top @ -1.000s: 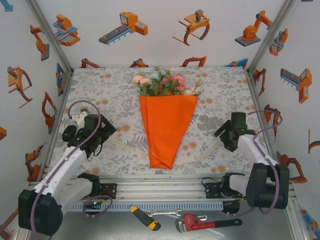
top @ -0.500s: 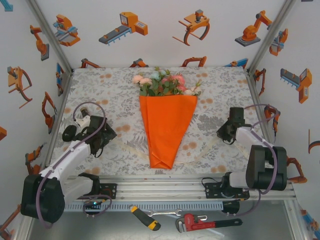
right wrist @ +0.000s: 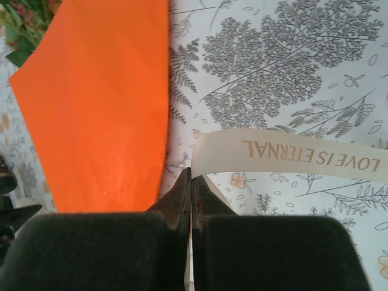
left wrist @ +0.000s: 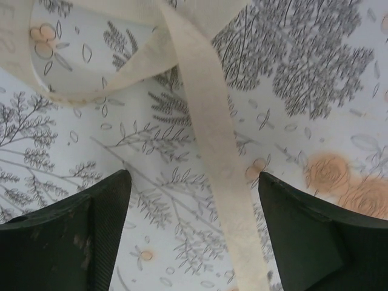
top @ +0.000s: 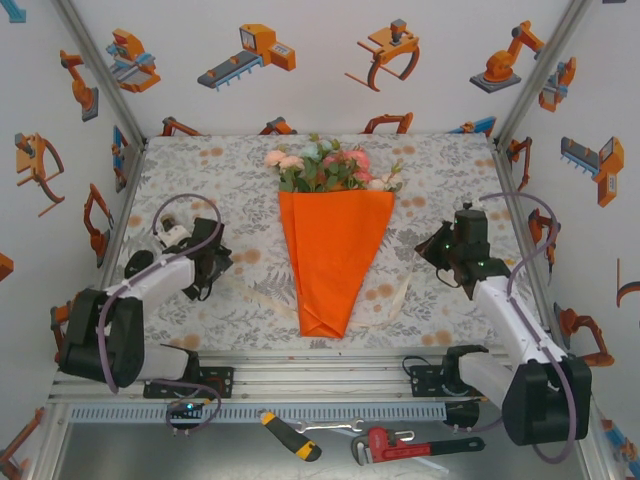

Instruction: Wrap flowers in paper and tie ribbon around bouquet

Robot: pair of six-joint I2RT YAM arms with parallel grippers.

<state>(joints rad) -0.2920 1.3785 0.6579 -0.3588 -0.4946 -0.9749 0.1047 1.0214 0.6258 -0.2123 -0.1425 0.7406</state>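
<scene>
Right wrist: right gripper is clamped on the ribbon. Jaws are fully together with the strip pinched between the tips, and it curls off to the gripper's right, gold lettering face up. Ahead and to its left lies the paper, near the tips but not touching. The flowers poke out at its far end.

Left wrist: left gripper is spread wide, one finger on either side of the ribbon, neither touching it. The strip lies flat on the tablecloth between the jaws and loops away ahead of them.

Top external: the bouquet lies between the two grippers, well apart from the left one. The ribbon seems to pass beneath its narrow end.

We read the wrap as done and the tie as just starting: one end is secured, the other is not yet grabbed. Next, the left needs to drop to cloth level and close squarely on the strip, which is thin and flat and easy to miss. Then we'd want both ends lifted and crossed over the cone without dragging the paper open.
</scene>
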